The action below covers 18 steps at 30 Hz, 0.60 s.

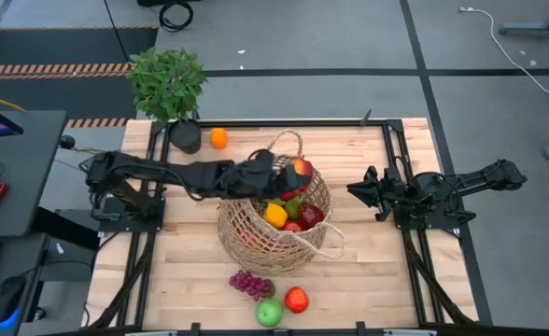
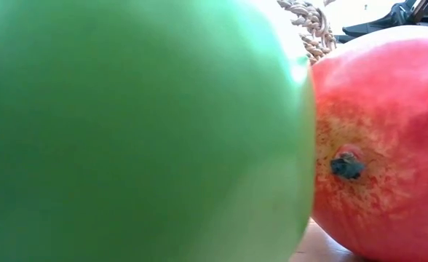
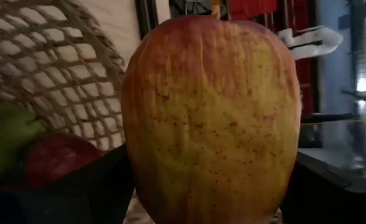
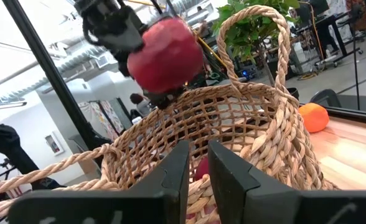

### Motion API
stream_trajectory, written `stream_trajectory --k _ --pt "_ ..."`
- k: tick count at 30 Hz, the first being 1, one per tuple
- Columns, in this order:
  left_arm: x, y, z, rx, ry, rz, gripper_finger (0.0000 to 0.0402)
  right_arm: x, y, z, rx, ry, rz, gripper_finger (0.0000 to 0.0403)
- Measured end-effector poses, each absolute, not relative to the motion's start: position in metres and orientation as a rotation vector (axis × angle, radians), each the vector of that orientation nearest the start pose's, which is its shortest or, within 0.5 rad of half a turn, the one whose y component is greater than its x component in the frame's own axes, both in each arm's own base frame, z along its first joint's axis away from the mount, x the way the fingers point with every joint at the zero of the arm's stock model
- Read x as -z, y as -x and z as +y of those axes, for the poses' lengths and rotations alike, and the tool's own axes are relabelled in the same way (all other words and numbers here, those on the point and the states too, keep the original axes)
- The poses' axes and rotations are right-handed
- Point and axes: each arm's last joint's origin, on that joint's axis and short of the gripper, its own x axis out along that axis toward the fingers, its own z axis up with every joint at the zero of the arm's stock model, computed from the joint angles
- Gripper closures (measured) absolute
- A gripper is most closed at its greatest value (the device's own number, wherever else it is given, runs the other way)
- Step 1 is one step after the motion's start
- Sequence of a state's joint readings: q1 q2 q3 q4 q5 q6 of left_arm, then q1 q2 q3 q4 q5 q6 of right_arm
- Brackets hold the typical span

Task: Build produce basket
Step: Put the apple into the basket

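Observation:
The tan wicker basket (image 1: 274, 219) stands mid-table, with a yellow pepper (image 1: 275, 215), a red apple (image 1: 309, 217) and other produce in it. My left gripper (image 1: 288, 173) reaches in from the table's left and is shut on a red-and-yellow apple (image 1: 302, 169) over the basket's far rim. The right wrist view shows this apple (image 4: 164, 53) above the basket (image 4: 233, 124). An orange (image 1: 218, 138), purple grapes (image 1: 251, 283), a green apple (image 1: 269, 313) and a red fruit (image 1: 296, 300) lie on the table. My right gripper (image 1: 354, 189) waits slightly open to the right of the basket. My left gripper pinches the apple between its two fingers (image 3: 102, 180), one on each of its opposite sides (image 3: 139, 168). The fingers come from the table's left, slanting slightly down. The apple is lifted clear, above the basket's opening.
A potted plant (image 1: 169, 89) stands at the table's far left corner beside the orange. In the low view the green apple (image 2: 141, 124) and the red fruit (image 2: 389, 145) fill almost the whole picture. Bare wood lies to the left and right of the basket.

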State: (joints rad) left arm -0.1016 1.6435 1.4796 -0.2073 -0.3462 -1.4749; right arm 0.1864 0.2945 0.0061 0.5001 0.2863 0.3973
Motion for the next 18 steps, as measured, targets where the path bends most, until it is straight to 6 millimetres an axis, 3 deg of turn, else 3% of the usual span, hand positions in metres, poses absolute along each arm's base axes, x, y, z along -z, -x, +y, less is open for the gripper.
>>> stream_trajectory --k 8,18 --pt "-0.305 -0.388 -0.035 -0.623 1.223 0.353 0.0074 -0.188 -0.112 0.013 0.057 -0.445 -0.223 0.0338" --pt "-0.276 -0.401 -0.036 -0.663 1.161 0.441 0.0074 -0.188 -0.112 0.013 0.058 -0.445 -0.223 0.0338"
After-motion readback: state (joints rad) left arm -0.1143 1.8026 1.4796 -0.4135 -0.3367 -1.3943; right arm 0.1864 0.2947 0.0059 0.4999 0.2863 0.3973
